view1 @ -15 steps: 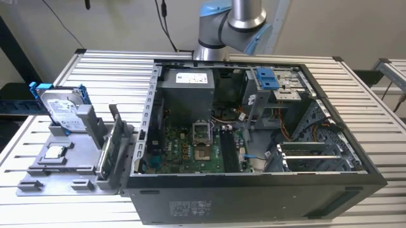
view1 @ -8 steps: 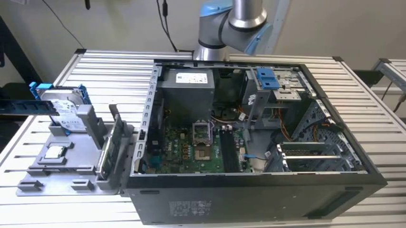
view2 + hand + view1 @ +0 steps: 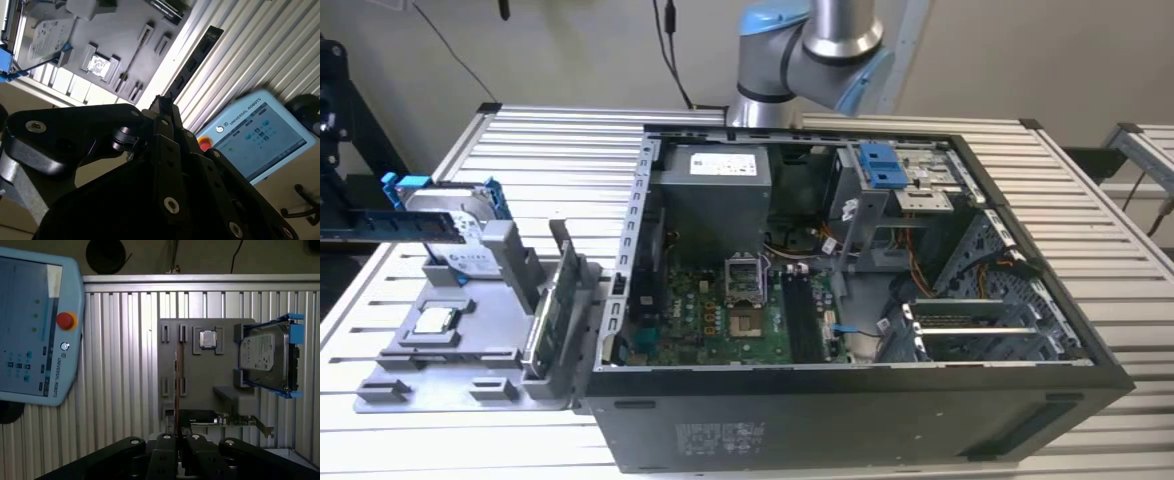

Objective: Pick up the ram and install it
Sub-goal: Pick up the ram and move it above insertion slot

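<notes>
In the second wrist view the ram (image 3: 197, 57) is a long dark stick with its flat side showing. It juts out from my gripper (image 3: 162, 102), which is shut on its near end. In the first wrist view the ram (image 3: 176, 390) is edge-on, a thin line rising from the gripper (image 3: 176, 437), high over the grey fixture tray (image 3: 200, 385). The exterior view has the arm's upper part (image 3: 814, 50) behind the open computer case (image 3: 854, 400). The green motherboard (image 3: 747, 310) lies on the case floor with dark memory slots (image 3: 801, 315).
The tray (image 3: 454, 350) stands at the exterior view's left of the case and holds a hard drive (image 3: 454, 215), a silver processor chip (image 3: 434, 320) and an upright expansion card (image 3: 544, 335). A teach pendant (image 3: 30, 330) lies on the slatted table beside the tray.
</notes>
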`<state>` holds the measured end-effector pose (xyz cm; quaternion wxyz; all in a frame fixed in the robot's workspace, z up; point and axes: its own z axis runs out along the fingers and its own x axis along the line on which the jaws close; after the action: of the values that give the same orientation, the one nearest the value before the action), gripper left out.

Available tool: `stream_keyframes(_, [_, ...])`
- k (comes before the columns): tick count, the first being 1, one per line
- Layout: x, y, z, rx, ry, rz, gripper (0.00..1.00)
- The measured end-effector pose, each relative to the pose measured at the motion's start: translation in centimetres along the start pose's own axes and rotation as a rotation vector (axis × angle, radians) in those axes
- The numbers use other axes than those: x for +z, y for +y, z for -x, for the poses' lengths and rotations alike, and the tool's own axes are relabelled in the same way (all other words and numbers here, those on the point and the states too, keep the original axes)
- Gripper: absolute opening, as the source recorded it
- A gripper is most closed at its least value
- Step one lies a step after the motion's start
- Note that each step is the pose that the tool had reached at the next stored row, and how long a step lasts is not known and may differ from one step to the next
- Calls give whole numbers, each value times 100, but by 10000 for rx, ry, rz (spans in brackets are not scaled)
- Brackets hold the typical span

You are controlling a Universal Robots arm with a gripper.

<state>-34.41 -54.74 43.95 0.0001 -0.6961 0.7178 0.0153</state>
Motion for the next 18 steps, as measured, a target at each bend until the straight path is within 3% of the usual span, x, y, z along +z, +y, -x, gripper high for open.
stream_keyframes(18, [-8, -376, 11, 1, 2, 83, 14])
